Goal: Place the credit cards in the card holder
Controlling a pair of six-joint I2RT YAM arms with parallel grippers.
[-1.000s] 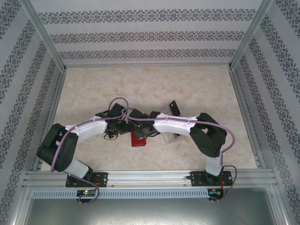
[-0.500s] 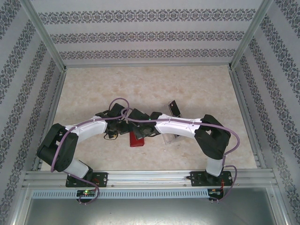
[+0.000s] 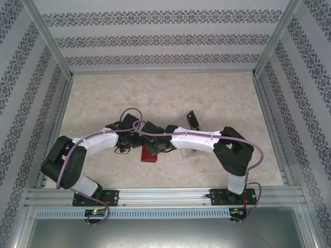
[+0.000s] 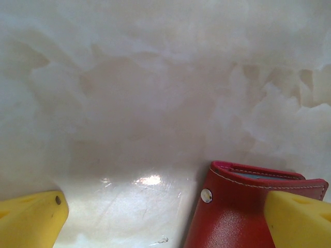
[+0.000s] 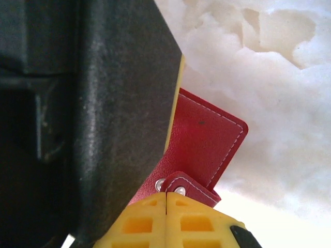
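Observation:
The red card holder [image 3: 149, 154] lies on the table's middle, between the two wrists. My left gripper [image 4: 163, 214] stands wide open and low over the table, with the card holder [image 4: 243, 212] lying against the inside of its right finger [image 4: 297, 219]. My right gripper [image 5: 166, 217] is shut, fingertips pressed together right at the holder's snap tab [image 5: 192, 187], with the tab between them. The red flap [image 5: 207, 137] rises beyond the tab. One dark credit card [image 3: 193, 120] shows just behind the right forearm.
A clear plastic tray [image 3: 186, 153] sits right of the card holder, partly under the right forearm. The black body of the left gripper [image 5: 103, 103] stands close on the left in the right wrist view. Patterned walls and metal rails bound the table.
The right arm has stretched a little further left, its elbow drawing back to the right. The card holder has shifted slightly left. The left arm is unmoved.

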